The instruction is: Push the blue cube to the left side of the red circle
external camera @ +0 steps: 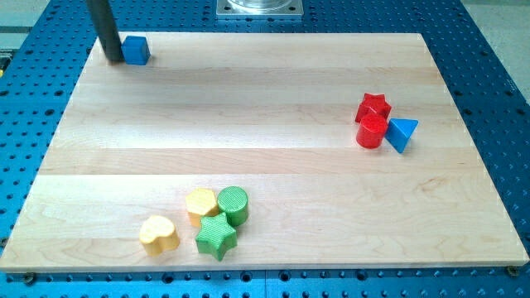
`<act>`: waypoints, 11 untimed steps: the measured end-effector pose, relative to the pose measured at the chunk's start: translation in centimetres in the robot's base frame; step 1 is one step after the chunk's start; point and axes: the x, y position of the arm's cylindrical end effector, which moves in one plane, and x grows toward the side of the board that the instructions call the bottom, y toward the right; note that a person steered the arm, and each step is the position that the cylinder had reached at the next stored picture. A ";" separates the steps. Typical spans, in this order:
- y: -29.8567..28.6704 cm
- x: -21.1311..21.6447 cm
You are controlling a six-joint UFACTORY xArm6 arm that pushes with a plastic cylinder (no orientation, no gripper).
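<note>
The blue cube (136,50) sits at the board's top left corner. My tip (113,59) stands right against the cube's left side, touching or nearly so. The red circle (372,131), a short red cylinder, is far off at the view's right, a little above mid-height. A red star (373,106) touches it from above and a blue triangle (402,133) touches it on its right.
A cluster lies near the view's bottom, left of centre: a yellow heart (159,235), a yellow hexagon (201,204), a green cylinder (233,204) and a green star (217,237). The wooden board (265,157) is edged by a blue perforated table. A metal base plate (260,7) sits at the top centre.
</note>
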 end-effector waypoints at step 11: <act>28.4 7.3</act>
